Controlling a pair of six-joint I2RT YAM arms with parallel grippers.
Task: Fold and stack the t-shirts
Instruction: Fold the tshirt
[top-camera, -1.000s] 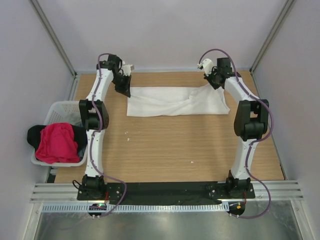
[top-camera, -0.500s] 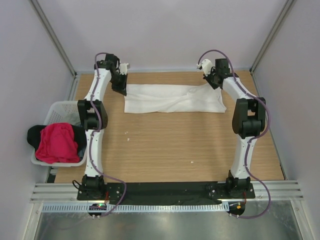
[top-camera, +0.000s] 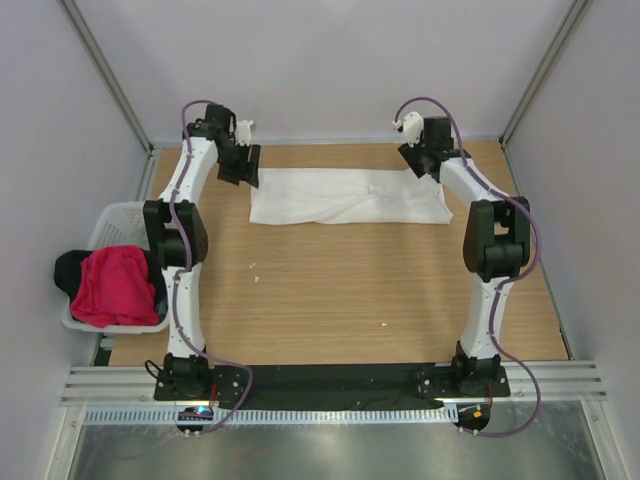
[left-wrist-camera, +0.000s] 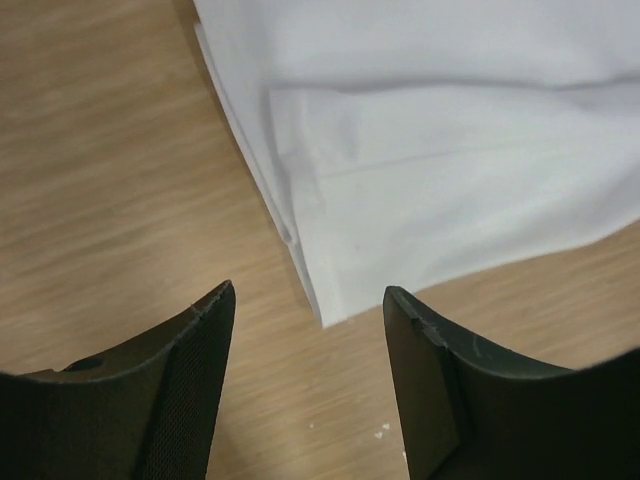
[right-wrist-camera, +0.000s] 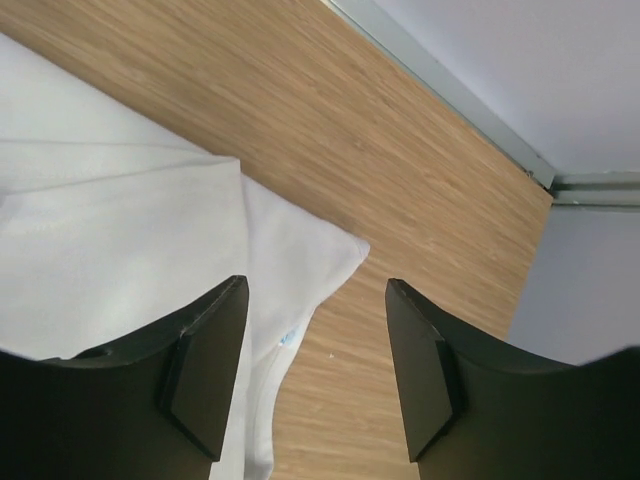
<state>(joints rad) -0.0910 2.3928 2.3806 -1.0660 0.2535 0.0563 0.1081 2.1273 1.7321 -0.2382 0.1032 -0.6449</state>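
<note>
A white t-shirt (top-camera: 350, 196) lies folded into a long flat strip across the far part of the table. My left gripper (top-camera: 247, 172) hovers over its left end, open, with only the shirt's corner (left-wrist-camera: 450, 150) and bare wood between the fingers (left-wrist-camera: 309, 290). At the right end my right gripper (top-camera: 420, 162) is also open (right-wrist-camera: 316, 282), above the shirt's edge (right-wrist-camera: 120, 230) and holding nothing. A pink-red t-shirt (top-camera: 115, 285) lies bunched on a black one (top-camera: 66, 270) in the basket.
The white lattice basket (top-camera: 112, 222) sits off the table's left edge. The back wall and its metal rail (right-wrist-camera: 450, 90) run close behind both grippers. Side walls flank the wooden table (top-camera: 330, 290).
Both grippers have opened and let go of the white t-shirt. The shirt's ends have dropped flat onto the table, and both arms have shifted slightly toward the back wall.
</note>
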